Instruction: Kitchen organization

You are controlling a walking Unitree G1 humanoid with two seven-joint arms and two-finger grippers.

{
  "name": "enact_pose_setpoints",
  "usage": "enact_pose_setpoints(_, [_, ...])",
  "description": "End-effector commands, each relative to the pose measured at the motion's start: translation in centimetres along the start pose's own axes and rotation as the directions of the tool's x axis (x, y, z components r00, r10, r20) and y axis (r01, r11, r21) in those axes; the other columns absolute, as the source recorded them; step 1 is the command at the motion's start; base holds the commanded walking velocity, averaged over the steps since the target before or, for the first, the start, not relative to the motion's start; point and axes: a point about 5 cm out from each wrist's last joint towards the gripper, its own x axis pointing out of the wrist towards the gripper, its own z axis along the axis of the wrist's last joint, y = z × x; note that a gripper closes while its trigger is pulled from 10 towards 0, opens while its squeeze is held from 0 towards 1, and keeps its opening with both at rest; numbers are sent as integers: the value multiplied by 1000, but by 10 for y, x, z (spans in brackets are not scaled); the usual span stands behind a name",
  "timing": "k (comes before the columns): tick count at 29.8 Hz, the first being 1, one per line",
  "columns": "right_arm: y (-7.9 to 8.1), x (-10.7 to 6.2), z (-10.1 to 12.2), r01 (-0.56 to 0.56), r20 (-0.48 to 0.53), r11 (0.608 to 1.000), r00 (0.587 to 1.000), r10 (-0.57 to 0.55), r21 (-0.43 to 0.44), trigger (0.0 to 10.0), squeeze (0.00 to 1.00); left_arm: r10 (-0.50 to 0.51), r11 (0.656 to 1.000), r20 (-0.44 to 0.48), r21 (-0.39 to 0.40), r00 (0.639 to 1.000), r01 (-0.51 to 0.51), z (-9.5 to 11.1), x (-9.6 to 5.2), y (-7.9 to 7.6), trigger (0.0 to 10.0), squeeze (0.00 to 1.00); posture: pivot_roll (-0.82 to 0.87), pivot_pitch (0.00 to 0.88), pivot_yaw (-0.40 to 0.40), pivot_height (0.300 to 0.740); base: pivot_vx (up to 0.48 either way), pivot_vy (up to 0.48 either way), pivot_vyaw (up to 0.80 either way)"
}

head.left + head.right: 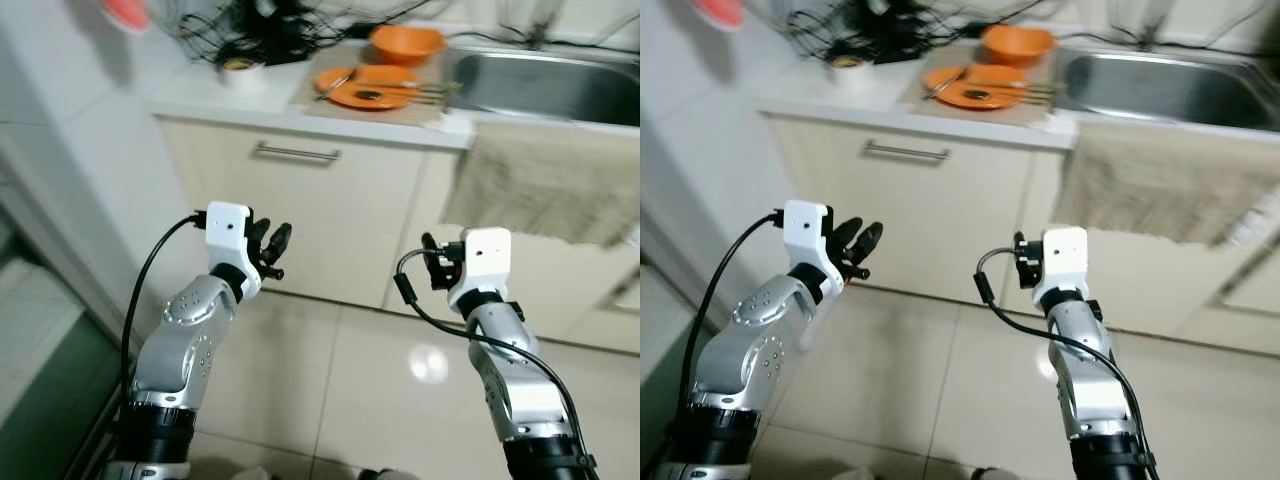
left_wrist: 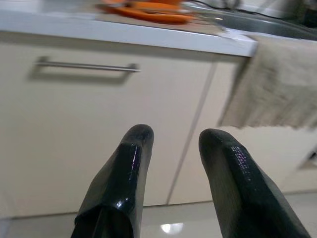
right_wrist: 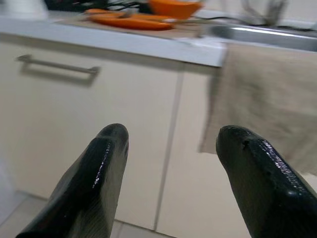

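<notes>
An orange plate (image 1: 365, 88) with utensils on it lies on a tan mat on the white counter (image 1: 200, 100). An orange bowl (image 1: 405, 42) stands just behind the plate. Both arms are raised in front of the cabinet, about level with the counter top. My left gripper (image 1: 270, 250) is open and empty, pointing at the drawer front; in the left wrist view the left gripper (image 2: 173, 136) has cabinet showing between its fingers. My right gripper (image 1: 435, 265) is also open and empty; in the right wrist view the right gripper (image 3: 171, 134) shows a wide gap.
A steel sink (image 1: 560, 85) is set in the counter to the right, with a beige towel (image 1: 545, 185) hanging over its front. A drawer handle (image 1: 297, 153) sits under the counter. A white cup (image 1: 240, 72) and black cables (image 1: 260, 30) lie at the back left. The floor is glossy tile.
</notes>
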Motion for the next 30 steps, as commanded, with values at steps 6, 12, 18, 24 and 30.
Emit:
enact_pose_setpoints(6, [0, 3, -7, 22, -49, 998, 998, -24, -52, 10000, 0, 29, 999, -7, 25, 1000, -29, -1, 3, 1, 10000, 0, -15, 0, 23, 740, 0, 0, 0])
enact_pose_setpoints(12, [4, 4, -10, 1, -79, 1000, 997, -3, -25, 10000, 0, 52, 998, 1, 39, 999, -52, 1, 4, 4, 10000, 1000, -21, 0, 28, 740, 0, 0, 0])
enact_pose_setpoints(18, [3, 4, -11, 14, -87, 1000, 996, -15, -13, 10000, 0, 55, 998, -2, 37, 998, -55, 1, 5, 4, 10000, 1000, -22, 0, 28, 740, 0, 0, 0])
enact_pose_setpoints(24, [2, 5, -12, 16, -99, 1000, 995, -17, -8, 10000, 0, 52, 998, 1, 33, 999, -52, 1, 5, 3, 10000, 1000, -20, 0, 28, 740, 0, 0, 0])
enact_pose_setpoints(30, [4, 6, -11, 18, -90, 1000, 996, -17, 5, 10000, 1000, 53, 998, 4, 34, 999, -53, 2, 6, 4, 10000, 1000, -15, 0, 24, 740, 0, 0, 0])
